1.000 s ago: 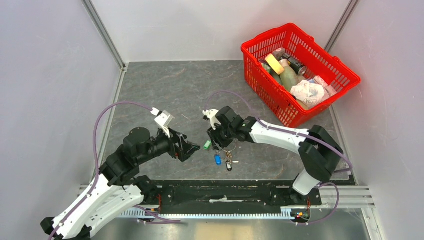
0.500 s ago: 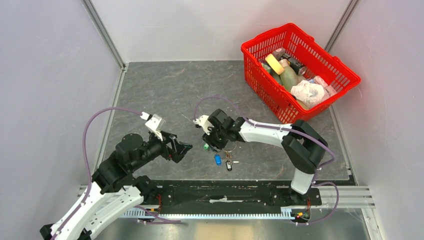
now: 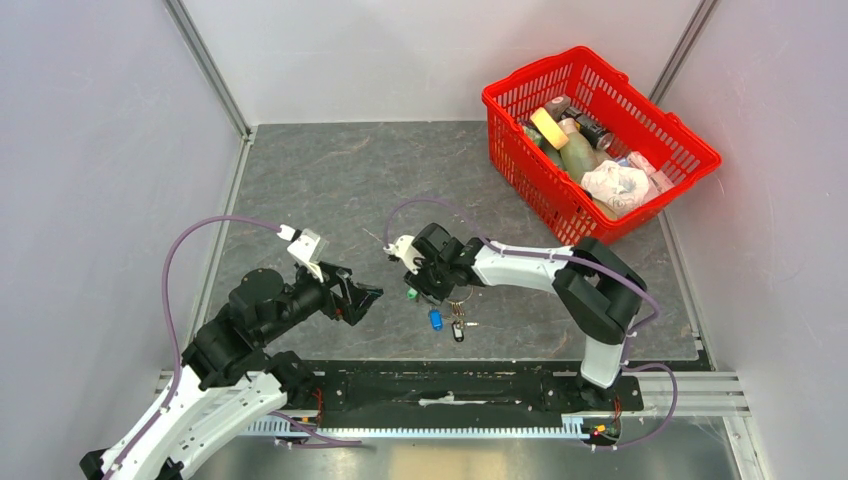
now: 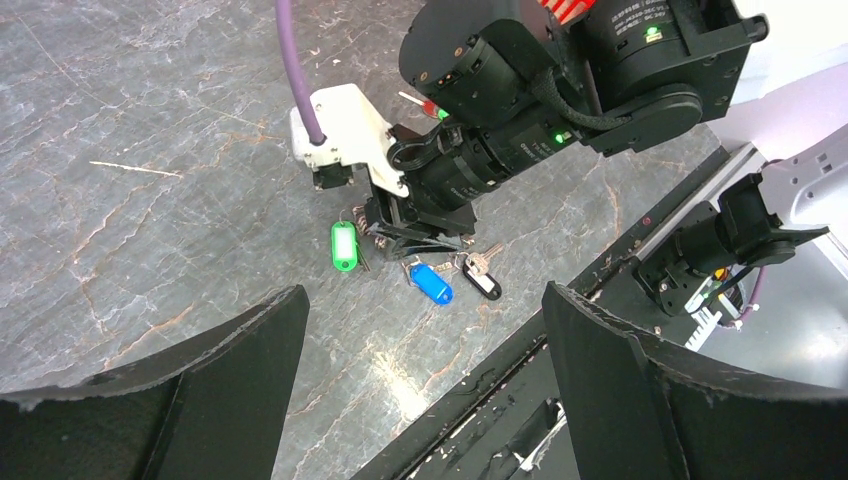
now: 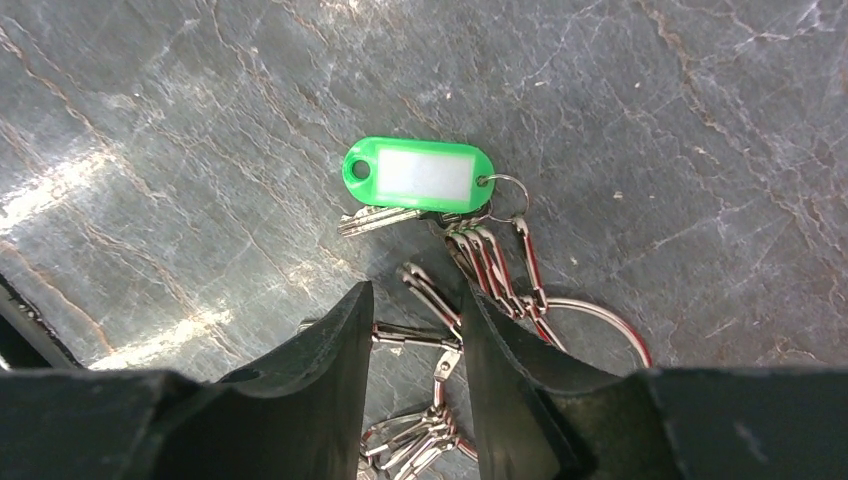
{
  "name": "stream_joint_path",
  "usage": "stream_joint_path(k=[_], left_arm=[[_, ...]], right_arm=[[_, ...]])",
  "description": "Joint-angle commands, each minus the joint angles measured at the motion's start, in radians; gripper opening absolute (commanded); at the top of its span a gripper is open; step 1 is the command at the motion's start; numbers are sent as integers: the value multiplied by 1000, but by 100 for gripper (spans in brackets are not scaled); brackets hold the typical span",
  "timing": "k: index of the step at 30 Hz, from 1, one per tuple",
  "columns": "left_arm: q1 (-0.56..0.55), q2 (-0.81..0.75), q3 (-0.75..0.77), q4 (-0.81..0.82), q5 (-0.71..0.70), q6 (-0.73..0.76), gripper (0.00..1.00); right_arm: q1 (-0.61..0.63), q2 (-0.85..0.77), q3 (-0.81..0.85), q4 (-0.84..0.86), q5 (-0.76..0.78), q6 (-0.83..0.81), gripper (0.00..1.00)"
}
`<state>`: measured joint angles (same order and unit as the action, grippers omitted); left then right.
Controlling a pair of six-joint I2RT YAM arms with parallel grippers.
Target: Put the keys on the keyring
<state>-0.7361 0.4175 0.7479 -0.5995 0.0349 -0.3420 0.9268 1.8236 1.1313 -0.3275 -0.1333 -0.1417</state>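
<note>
While hovering the slightly parted right pincer [image 5: 415, 300] over the keyring [image 5: 605, 310], left pincer [image 3: 366, 303] gaping at nine o'clock, apparently still at work, closing on a clasp among the keys [image 5: 418, 176].

A robotics lab test cell is indicated. The dark grey stone-patterned table top [image 3: 330, 180] beneath the jaws is enclosed by plain pale wall panels [image 3: 100, 150] on aluminium posts [image 3: 207, 65]. A black mounting rail [image 3: 450, 385] is bolted behind the jaws, and a red plastic mesh basket [image 3: 525, 165] of oddments stands well beyond them.
</note>
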Motion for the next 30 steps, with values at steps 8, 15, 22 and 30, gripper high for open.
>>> stream_joint_path(k=[8, 15, 22, 30], left_arm=[[3, -9, 24, 7, -1, 20, 93], [3, -14, 30, 7, 5, 7, 93], [3, -12, 49, 7, 14, -10, 93], [3, 9, 74, 26, 23, -22, 93]], right_arm=[[29, 24, 7, 24, 84, -13, 30], [32, -21, -22, 33, 116, 13, 12], [34, -129, -55, 64, 127, 57, 4], [34, -364, -131, 138, 151, 109, 0]])
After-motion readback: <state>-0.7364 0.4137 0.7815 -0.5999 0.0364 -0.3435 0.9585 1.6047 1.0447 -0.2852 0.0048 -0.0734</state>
